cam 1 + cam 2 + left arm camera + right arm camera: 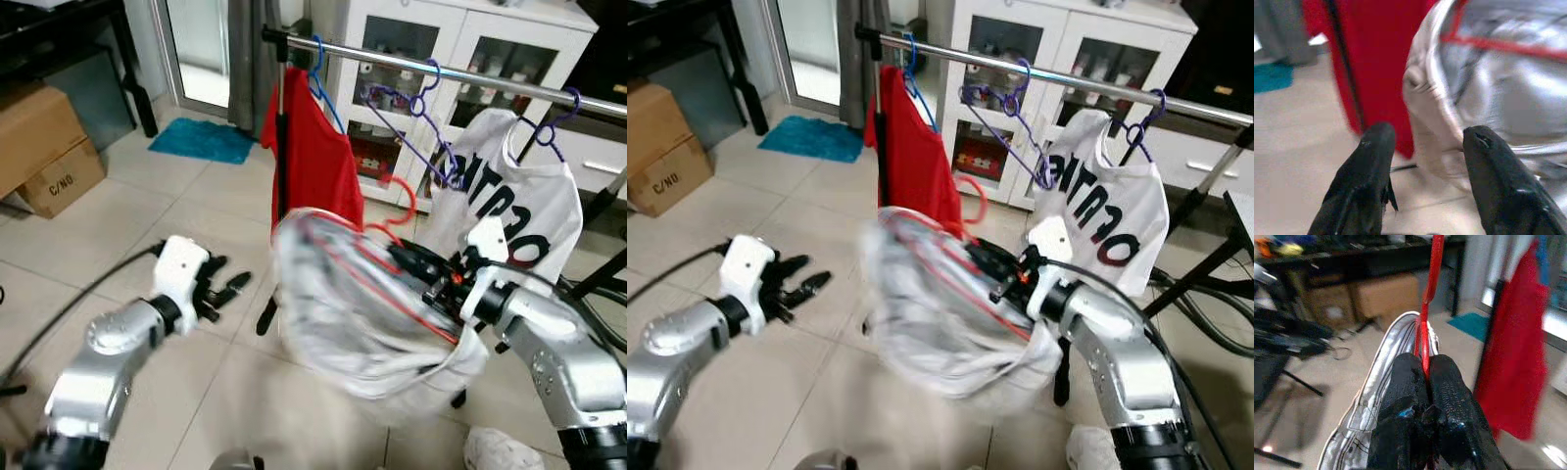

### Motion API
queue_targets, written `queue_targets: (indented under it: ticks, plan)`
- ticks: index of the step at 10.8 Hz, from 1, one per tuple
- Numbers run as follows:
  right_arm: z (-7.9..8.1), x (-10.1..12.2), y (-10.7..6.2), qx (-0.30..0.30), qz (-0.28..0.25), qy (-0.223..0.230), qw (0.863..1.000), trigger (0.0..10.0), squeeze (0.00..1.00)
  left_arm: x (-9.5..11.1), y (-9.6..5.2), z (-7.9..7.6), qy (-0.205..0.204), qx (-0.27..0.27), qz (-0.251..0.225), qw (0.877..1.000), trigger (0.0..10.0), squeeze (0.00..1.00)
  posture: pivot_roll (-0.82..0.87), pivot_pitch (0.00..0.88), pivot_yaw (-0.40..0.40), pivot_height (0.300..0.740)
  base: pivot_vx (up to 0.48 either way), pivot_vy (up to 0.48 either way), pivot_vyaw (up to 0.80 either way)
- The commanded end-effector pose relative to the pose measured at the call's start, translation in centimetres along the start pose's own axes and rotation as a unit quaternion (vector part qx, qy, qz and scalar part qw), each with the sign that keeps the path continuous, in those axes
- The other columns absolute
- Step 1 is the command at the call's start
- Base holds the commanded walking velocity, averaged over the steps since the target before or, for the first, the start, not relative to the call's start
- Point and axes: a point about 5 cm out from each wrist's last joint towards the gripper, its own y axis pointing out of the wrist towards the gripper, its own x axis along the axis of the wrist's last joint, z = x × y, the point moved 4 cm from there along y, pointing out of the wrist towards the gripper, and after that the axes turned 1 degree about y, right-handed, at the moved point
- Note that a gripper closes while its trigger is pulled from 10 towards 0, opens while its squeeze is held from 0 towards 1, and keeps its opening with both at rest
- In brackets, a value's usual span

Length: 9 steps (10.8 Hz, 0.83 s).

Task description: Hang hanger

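Pale floor tiles point(118, 206) spread out under a metal clothes rail point(411, 67) that runs across the room in front of a white cabinet point(470, 49) with glass doors. On the rail hang a red shirt point(312, 157) on a blue hanger point(319, 73), an empty purple hanger point(416, 122) beside it, and a white T-shirt point(509, 196) with dark lettering on another purple hanger point(551, 122). Below the rail and in front of the red shirt, the right gripper point(416, 262) holds a red hanger point(1430, 298) that carries a blurred whitish-grey garment point(362, 313) — its jaws are clenched on the hanger's red wire, with the fabric draped just beneath them. The hanger's red hook point(404, 201) curls up toward the rail but sits well below it, not on the bar. The left gripper point(227, 292) hovers off to the left of the garment, near its edge and apart from it, jaws released with a clear gap between the two black fingers point(1366, 181). Further left of the rail, a teal mat point(201, 140) lies on the floor by a doorway, and cardboard boxes point(44, 147) sit beside a dark table leg. A black cable point(73, 304) runs through the air from the left gripper's wrist back alongside the left arm.
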Motion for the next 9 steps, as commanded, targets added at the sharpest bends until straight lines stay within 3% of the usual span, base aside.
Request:
queue_targets:
  ticks: [1,2,3,4,5,6,7,8,9]
  plan:
    - [0.8,2.0,-0.2,0.039,-0.026,-0.015,0.999,0.0,0.00,0.0,0.0,2.0,-0.012,0.048,0.005,0.999,10.0,0.00,0.04,0.000,-0.069,0.740,0.000,0.000,0.00]
    - [1.1,2.1,-0.3,0.048,-0.027,-0.014,0.998,0.0,0.00,0.3,0.1,2.2,-0.023,0.047,-0.008,0.999,10.0,0.00,0.04,0.000,-0.072,0.740,0.000,0.000,0.00]
    - [1.7,2.5,-0.3,0.071,-0.030,-0.010,0.997,0.0,0.00,1.6,0.8,1.3,-0.059,-0.006,-0.054,0.997,10.0,0.00,0.04,0.000,-0.074,0.740,0.000,0.000,0.00]
    - [2.1,2.9,-0.2,0.083,-0.032,-0.010,0.996,0.0,0.00,2.5,1.3,-0.4,-0.084,-0.072,-0.080,0.991,10.0,0.00,0.04,0.000,-0.073,0.740,0.000,0.000,0.00]
    - [2.5,3.2,0.0,0.094,-0.034,-0.010,0.995,0.0,0.00,2.3,1.7,-2.0,-0.077,-0.127,-0.070,0.987,10.0,0.00,0.04,0.000,-0.070,0.740,0.000,0.000,0.00]
    - [2.6,3.3,0.0,0.099,-0.033,-0.012,0.994,0.0,0.00,1.8,2.2,-2.3,-0.071,-0.135,-0.051,0.987,10.0,0.00,0.03,0.000,-0.066,0.740,0.000,0.000,0.00]
    - [2.8,3.5,-0.1,0.105,-0.034,-0.011,0.994,0.0,0.00,0.9,3.0,-0.7,-0.063,-0.081,-0.023,0.994,10.0,0.00,0.03,0.000,-0.064,0.740,0.000,0.000,0.00]
    - [3.0,3.6,-0.1,0.109,-0.034,-0.010,0.993,0.0,0.00,0.8,3.2,0.3,-0.065,-0.060,-0.022,0.996,10.0,0.00,0.03,0.000,-0.060,0.740,0.000,0.000,0.00]
    - [3.1,3.7,-0.2,0.111,-0.033,-0.008,0.993,0.0,0.00,1.1,3.2,1.2,-0.060,-0.039,-0.024,0.997,0.6,0.00,0.03,0.000,-0.056,0.740,0.000,0.000,0.00]
